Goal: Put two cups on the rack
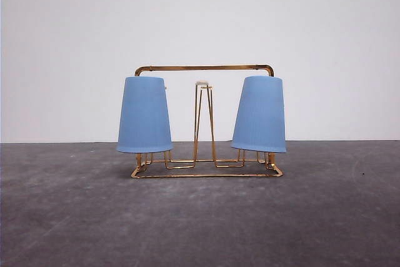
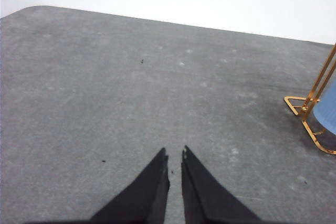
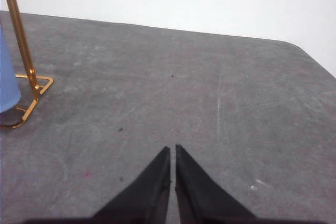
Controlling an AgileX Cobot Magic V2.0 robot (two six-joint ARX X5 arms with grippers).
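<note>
We see the grey counter (image 1: 75, 217) carrying the gold rack (image 1: 203, 117) at its middle. Both blue cups (image 1: 144, 115) (image 1: 260, 114) hang upside down on its outer prongs, the centre prong bare. Left gripper (image 2: 175, 156) and right gripper (image 3: 172, 150) hover with fingers nearly together, holding nothing.

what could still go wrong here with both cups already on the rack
1. The right cup hangs tilted on the rack, so a bump could perhaps slip it off its prong.
2. The rack is thin wire with two cups carried high; a knock to the left cup might tip the whole stand.
3. The left gripper and right gripper, both shut, are well out to the rack's left and right; a careless sweep could catch it.
</note>
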